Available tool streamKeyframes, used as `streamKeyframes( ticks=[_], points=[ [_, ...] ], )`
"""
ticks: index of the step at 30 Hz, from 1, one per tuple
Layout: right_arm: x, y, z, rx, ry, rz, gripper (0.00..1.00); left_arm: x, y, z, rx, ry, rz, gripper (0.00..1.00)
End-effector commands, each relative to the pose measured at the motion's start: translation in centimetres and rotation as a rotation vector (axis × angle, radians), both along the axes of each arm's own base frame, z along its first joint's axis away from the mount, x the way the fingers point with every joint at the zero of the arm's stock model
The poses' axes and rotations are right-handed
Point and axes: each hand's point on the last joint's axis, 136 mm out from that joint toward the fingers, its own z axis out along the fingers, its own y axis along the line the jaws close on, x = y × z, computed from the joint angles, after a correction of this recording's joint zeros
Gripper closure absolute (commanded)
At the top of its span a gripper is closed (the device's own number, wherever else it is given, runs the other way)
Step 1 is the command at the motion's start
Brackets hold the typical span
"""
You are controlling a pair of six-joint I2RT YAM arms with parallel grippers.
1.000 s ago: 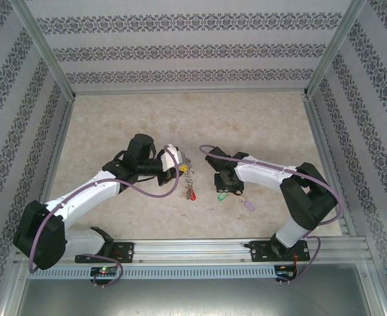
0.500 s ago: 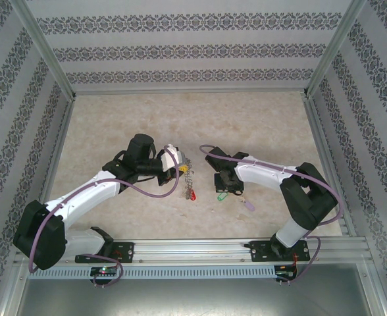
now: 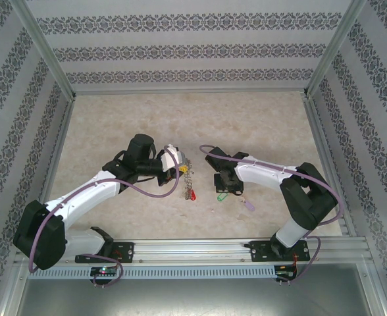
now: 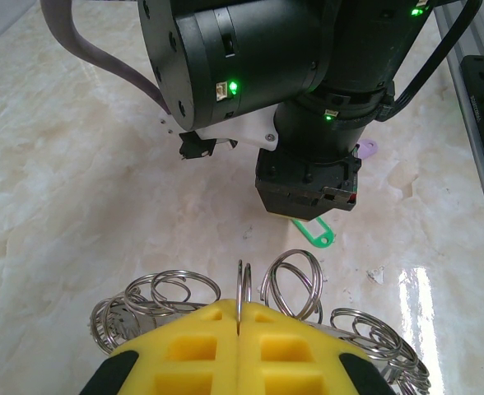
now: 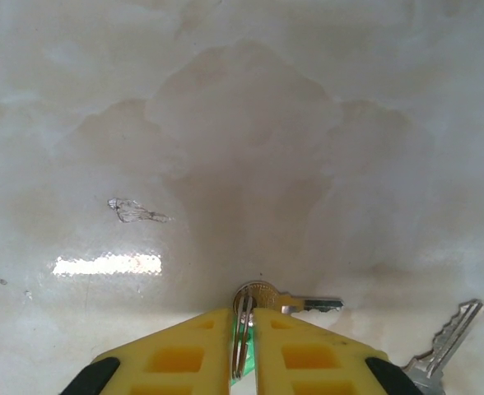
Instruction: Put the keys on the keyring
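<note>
My left gripper (image 3: 180,169) holds the keyring (image 3: 187,176) at table centre. In the left wrist view its yellow fingers (image 4: 193,346) are shut on one upright wire loop (image 4: 242,284) of the keyring (image 4: 295,280). The red-tagged key (image 3: 193,195) lies just below the keyring; whether it is attached I cannot tell. My right gripper (image 3: 222,189) stands over the green-tagged key (image 3: 220,197). In the right wrist view its fingers (image 5: 308,354) are still parted around that key's small split ring, the key (image 5: 285,301) poking out ahead. The lilac tag (image 3: 248,205) lies to the right.
Another bare metal key (image 5: 444,344) lies at the right of the right wrist view. The green tag (image 4: 314,233) and lilac tag (image 4: 367,149) show under the right arm's black body (image 4: 308,185). Patterned walls and metal rails (image 3: 200,249) bound the marble table.
</note>
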Motion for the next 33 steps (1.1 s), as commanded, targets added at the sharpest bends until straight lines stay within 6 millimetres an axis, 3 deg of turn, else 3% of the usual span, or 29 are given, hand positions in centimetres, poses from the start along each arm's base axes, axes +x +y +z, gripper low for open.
streamKeyframes(
  ticks=[1,13,16,18,21,24,26,29,33],
  points=[
    [-0.3,-0.4,0.1,-0.011,0.023,-0.018,0.83,-0.4,-0.7,1.1,-0.020,-0.015,-0.044,1.00],
    [-0.1,-0.4,0.5,-0.008,0.011,-0.019,0.92,-0.5,-0.8,1.2,-0.020,-0.015,-0.047,1.00],
    [0.1,-0.6,1.1,-0.004,-0.010,-0.015,1.00,-0.4,-0.8,1.2,-0.020,-0.017,-0.047,1.00],
    [0.3,-0.2,2.0,0.047,-0.040,0.003,1.00,-0.4,-0.8,1.3,-0.020,-0.017,-0.045,1.00],
    [1.1,2.1,4.9,0.239,-0.154,0.126,1.00,-0.3,-0.8,1.2,-0.019,-0.012,-0.047,1.00],
    [0.6,5.4,10.1,0.495,-0.358,0.396,1.00,-0.3,-0.9,1.1,-0.019,-0.011,-0.047,1.00],
    [-0.3,6.4,13.5,0.619,-0.505,0.544,1.00,-0.2,-0.9,1.0,-0.021,-0.012,-0.045,1.00],
    [-2.1,6.3,17.6,0.761,-0.722,0.726,1.00,-0.2,-0.9,0.9,-0.023,-0.010,-0.041,1.00],
    [-3.6,5.3,20.1,0.782,-0.857,0.843,1.00,-0.3,-0.8,0.8,-0.025,-0.008,-0.041,1.00]
  ],
)
